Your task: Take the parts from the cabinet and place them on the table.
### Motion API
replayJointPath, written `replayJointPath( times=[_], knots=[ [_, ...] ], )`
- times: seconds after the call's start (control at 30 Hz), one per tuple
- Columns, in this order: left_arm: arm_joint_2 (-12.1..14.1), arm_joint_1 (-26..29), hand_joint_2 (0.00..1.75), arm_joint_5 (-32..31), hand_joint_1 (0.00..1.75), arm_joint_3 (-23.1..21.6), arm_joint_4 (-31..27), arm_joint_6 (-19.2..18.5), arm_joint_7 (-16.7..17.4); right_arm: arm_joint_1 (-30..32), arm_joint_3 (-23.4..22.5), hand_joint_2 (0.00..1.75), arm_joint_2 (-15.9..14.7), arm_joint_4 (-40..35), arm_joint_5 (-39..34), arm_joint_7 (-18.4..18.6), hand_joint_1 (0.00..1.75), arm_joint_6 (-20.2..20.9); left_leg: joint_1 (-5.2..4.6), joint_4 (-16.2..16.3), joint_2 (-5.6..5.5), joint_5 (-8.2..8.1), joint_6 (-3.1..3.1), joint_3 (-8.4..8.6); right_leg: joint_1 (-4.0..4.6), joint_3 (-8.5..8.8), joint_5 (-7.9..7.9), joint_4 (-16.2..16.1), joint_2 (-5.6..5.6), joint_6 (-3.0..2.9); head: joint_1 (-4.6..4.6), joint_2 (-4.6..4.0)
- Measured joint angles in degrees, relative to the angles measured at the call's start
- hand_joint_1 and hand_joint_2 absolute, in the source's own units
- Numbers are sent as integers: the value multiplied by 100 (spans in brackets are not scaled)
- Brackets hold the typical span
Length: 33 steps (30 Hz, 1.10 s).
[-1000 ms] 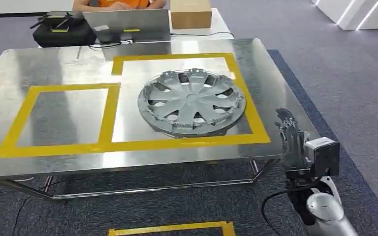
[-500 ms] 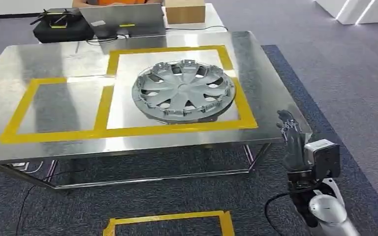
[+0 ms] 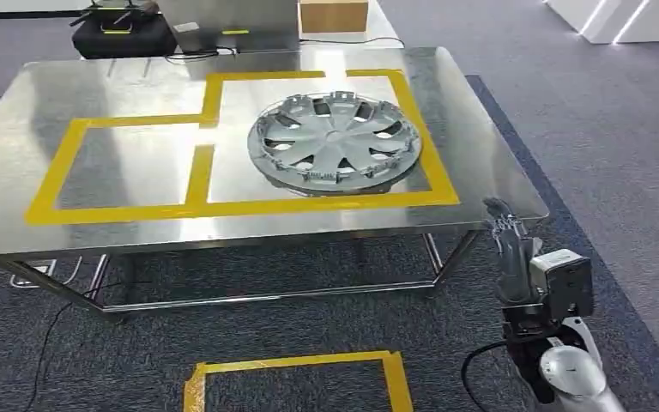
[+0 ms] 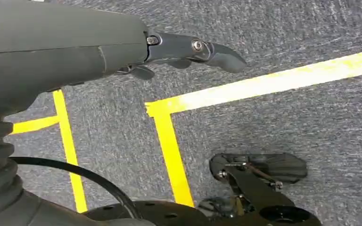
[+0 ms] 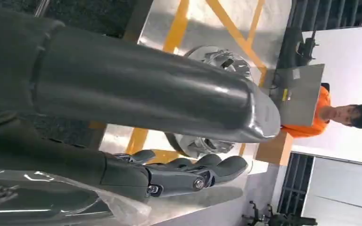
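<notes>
A silver wheel cover (image 3: pixel 335 144) lies flat on the steel table (image 3: pixel 137 232), inside the right-hand yellow taped square. It also shows past my right hand (image 5: pixel 188 174) in the right wrist view, wheel cover (image 5: pixel 217 61). My right hand (image 3: pixel 508 240) is raised beside the table's near right corner, off the tabletop, fingers straight and apart, holding nothing. My left hand (image 4: pixel 188 49) hangs over the grey carpet with its fingers extended and nothing in them.
A second yellow taped square (image 3: pixel 120 167) marks the table's left half. A black bag (image 3: pixel 124 34), a laptop (image 3: pixel 223 21) and a cardboard box (image 3: pixel 333 15) stand beyond the far edge. A person in orange (image 5: pixel 339 115) sits there. Yellow tape (image 3: pixel 296 369) marks the carpet.
The camera has moved: the table now sits farther off and more carpet shows in front. The wheel cover stays in its square. My right hand keeps its raised, empty pose, slightly lower in the picture.
</notes>
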Motion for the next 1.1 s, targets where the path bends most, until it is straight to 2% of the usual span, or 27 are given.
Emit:
replayJointPath(
  times=[0.03, 0.1, 0.17, 0.2, 0.23, 0.27, 0.33, 0.37, 0.4, 0.43, 0.5, 0.53, 0.57, 0.63, 0.67, 0.7, 0.73, 0.77, 0.8, 0.83, 0.87, 0.9, 0.93, 0.97, 1.0, 1.07, 1.1],
  knots=[
    [-7, -1, 175, -2, 0, 0, 0, 0, 0, -8, 0, 0, -2, 0, 7, 0, 0, 2, -26, 20, 2, 23, -34, -60, 23, 206, -88, -251, 9, -37, -2, 0],
    [-15, -7, 175, -9, 0, 2, 0, 0, 0, 5, -7, 0, -4, -13, 20, -2, 0, 0, -2, 40, 0, 107, -100, -112, 44, 171, -65, -349, 14, -59, -4, 0],
    [-20, 8, 175, -9, 0, 4, 0, 0, 0, 6, -9, 0, -11, -13, 20, -2, 0, 0, 6, 7, -9, 186, -165, -131, 57, 128, 47, -384, 9, -147, 0, 0],
    [-17, 2, 175, -9, 0, 4, 0, 0, 0, -7, -9, 0, -11, -13, 20, -4, 0, 0, 17, 71, -32, 30, -187, -169, 10, 150, 91, -451, -32, -184, -13, 0],
    [-17, 2, 175, -9, 0, 4, 0, 0, 0, -3, -9, 0, -11, -13, 20, -2, 0, 2, 15, 277, -34, -210, -222, -240, 8, 117, 120, -452, -30, -228, -19, 0],
    [-17, 4, 175, -9, 0, 4, 0, 0, 0, -7, -9, 0, -11, -15, 20, -4, 0, 4, 39, 673, -36, -492, -255, -360, 7, 75, 143, -445, -41, -261, -46, 0],
    [-17, 2, 175, -7, 0, 7, 0, 0, 0, -4, -9, 0, -11, -15, 20, -4, 0, 13, 78, 1606, -36, -971, -320, -615, 9, -42, 190, -387, -62, -268, -39, 0],
    [-17, 0, 175, -9, 0, 7, 0, 0, 0, -3, -9, 0, -11, -13, 20, -4, 0, 13, 99, 1803, -35, -1015, -344, -622, 6, -101, 212, -351, -65, -266, -39, 0],
    [-17, -2, 175, -9, 0, 7, 0, 0, 0, -2, -9, 0, -11, -13, 20, -4, 0, 13, 127, 1747, -34, -921, -367, -516, -1, -172, 232, -306, -64, -252, -39, 0],
    [-15, -1, 175, -9, 0, 7, 0, 0, 0, 1, -9, 0, -11, -13, 20, -4, 0, 13, 150, 1479, -34, -739, -383, -324, -10, -241, 249, -260, -59, -235, -40, 0],
    [-11, -7, 175, -15, 0, 4, 0, 0, 0, 2, -9, 0, -11, -13, 31, -4, 0, 13, 192, 508, -34, -372, -407, 270, -34, -374, 275, -143, -44, -195, -42, 0],
    [-17, -22, 175, -17, 0, 4, 0, -2, -2, 2, -13, 0, -11, -15, 39, -4, 0, 11, 179, 189, -57, -531, -419, 458, -21, -449, 288, -97, -42, -160, -44, 0],
    [-17, -24, 175, -20, 0, 7, 0, -9, -4, -5, -20, 0, -11, -15, 39, -4, 0, 11, 151, 121, -81, -485, -355, 442, -15, -498, 319, -61, -44, -111, -33, 0],
    [-17, -15, 175, -26, 0, 7, 0, -11, -4, 1, -26, 0, -11, -15, 52, -7, 0, 4, 130, 173, -79, -453, -308, 367, -26, -519, 406, -71, -37, -34, -48, 0],
    [-17, -11, 175, -31, 0, 7, 0, -11, -4, 13, -24, 0, -11, -15, 61, -7, 0, 0, 118, 170, -76, -415, -251, 343, -35, -525, 444, -81, -35, 14, -28, 0],
    [-17, -14, 175, -33, 0, 7, 0, -11, -4, 22, -33, 0, -15, -13, 70, -7, 0, -4, 155, 119, -49, -336, -159, 307, -62, -561, 374, -49, -21, 37, -39, 0],
    [-17, -28, 175, -33, 0, 7, 0, -11, -4, 22, -42, 0, -17, -13, 72, -7, 0, -13, 141, 120, -37, -281, -110, 244, -58, -654, 125, 89, -17, 45, -20, 0],
    [-11, -33, 175, -33, 0, 7, 0, -11, -4, 20, -42, 0, -17, -13, 79, -7, 0, -18, 131, 122, -33, -222, -66, 171, -55, -773, -225, 422, -9, 47, -11, 0],
    [-11, -33, 175, -33, 0, 7, 0, -13, -4, 26, -42, 0, -17, -13, 79, -4, 0, -18, 112, 123, -32, -162, -49, 100, -55, -878, -534, 840, -9, 55, -4, 0],
    [-11, -31, 175, -35, 0, 7, 0, -15, -4, 35, -42, 0, -17, -13, 79, -4, 0, -20, 92, 127, -24, -99, -36, 20, -54, -976, -753, 1260, -8, 65, -7, 0],
    [-11, -30, 175, -35, 0, 7, 0, -15, -4, 45, -42, 0, -20, -13, 81, -4, 0, -20, 73, 136, -17, -34, -31, -72, -54, -1025, -824, 1586, -8, 67, 2, 0],
    [-9, -28, 175, -35, 0, 7, 0, -15, -4, 55, -42, 0, -20, -13, 83, -4, 0, -26, 55, 138, -14, 31, -31, -164, -54, -964, -716, 1671, -8, 59, -2, 0],
    [-9, -29, 175, -35, 0, 7, 0, -15, -7, 58, -42, 0, -20, -13, 90, -4, 0, -26, 43, 140, -11, 95, -35, -247, -54, -807, -506, 1545, -7, 45, 2, 0],
    [-9, -30, 175, -37, 0, 7, 0, -15, -9, 58, -42, 0, -20, -13, 94, -4, 0, -31, 32, 143, -11, 169, -40, -340, -53, -523, -255, 1199, -8, 22, -2, 0],
    [-9, -29, 175, -48, 0, 7, 0, -15, -13, 57, -42, 0, -17, -13, 98, -4, 0, -33, 25, 145, -14, 233, -54, -415, -49, -185, -127, 745, -8, -5, 0, 0],
    [-7, -24, 175, -70, 0, 7, 0, -13, -18, 46, -42, 0, -17, -22, 111, -7, 0, -37, -8, 175, -24, 335, -108, -497, -21, 567, -368, -315, 0, -61, 2, 0],
    [-4, -21, 175, -72, 0, 7, 0, -11, -22, 52, -44, 0, -17, -31, 120, -9, 0, -48, 1, 160, -18, 424, -137, -511, -9, 571, -400, -364, 3, -78, -15, 0]
  ],
)
